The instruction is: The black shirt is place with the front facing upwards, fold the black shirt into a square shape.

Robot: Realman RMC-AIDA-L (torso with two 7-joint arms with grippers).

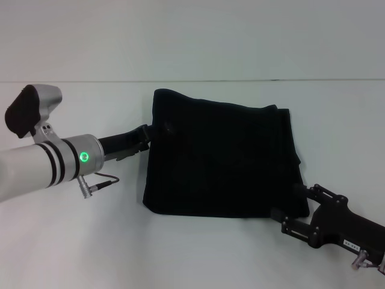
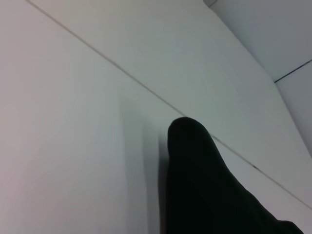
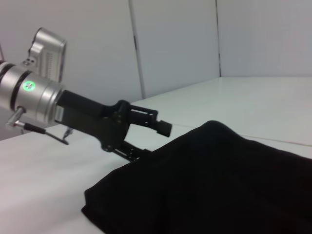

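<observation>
- Now the black shirt [image 1: 222, 159] lies folded into a rough square on the white surface [image 1: 72, 241].
- Left hand [image 3: 151, 136] sits at its left edge, fingers spread apart.
- Right hand [image 1: 295, 201] touches the near right corner; its grip I cannot tell.

The shirt [image 1: 222, 159] shows no lettering or label (only plain black). The left gripper's [image 1: 146, 137] fingertips vanish at its left edge; the right gripper's [image 1: 299, 205] meet its lower right corner, grip unclear.
</observation>
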